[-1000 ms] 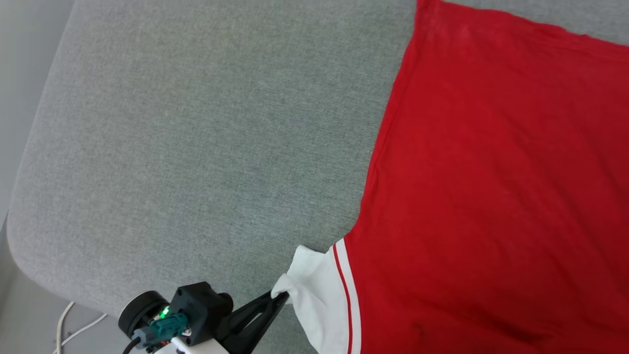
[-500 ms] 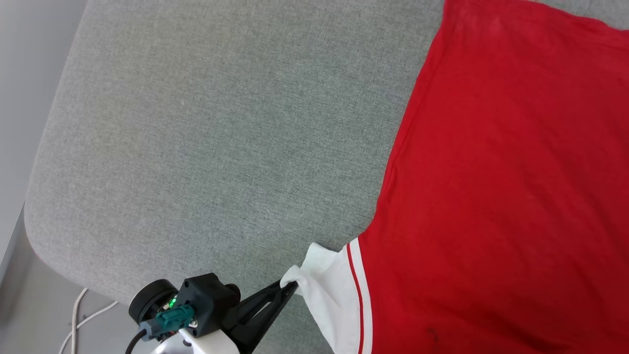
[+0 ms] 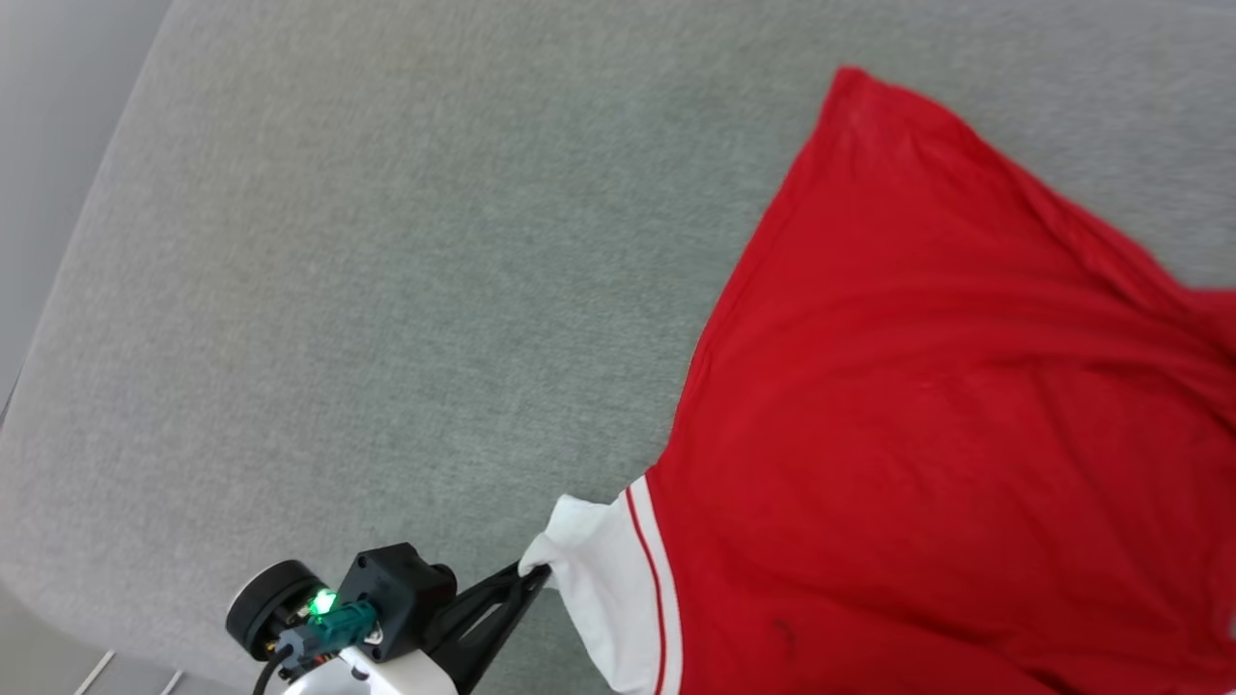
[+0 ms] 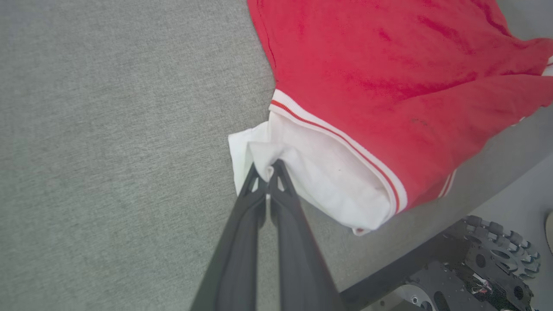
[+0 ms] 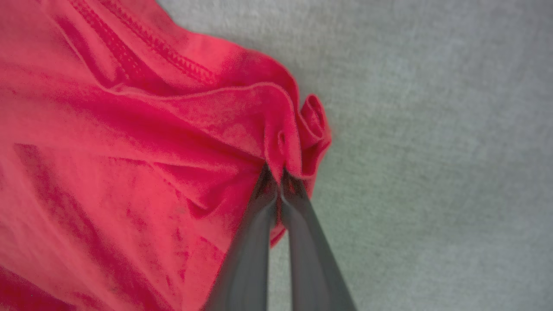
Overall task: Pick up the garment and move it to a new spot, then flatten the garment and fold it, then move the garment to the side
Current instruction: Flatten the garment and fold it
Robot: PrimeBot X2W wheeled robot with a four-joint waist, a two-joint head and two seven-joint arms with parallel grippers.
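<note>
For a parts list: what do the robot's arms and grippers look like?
The left gripper and right gripper each have two long, dark, tapering fingers; the left's show triangular cut-outs near the tips. The left wrist carries a black housing, green light, teal connector, black cable, white forearm shell.

Grey fabric-covered bench (image 3: 367, 290), woven texture, rounded corner at lower left of the head view. On it lies one red jersey T-shirt (image 3: 917, 434) with a white short sleeve and red-white striped trim, covering the right side. Cloth is rumpled, with creases toward the far right. The sleeve sits near the bench's front edge.
</note>
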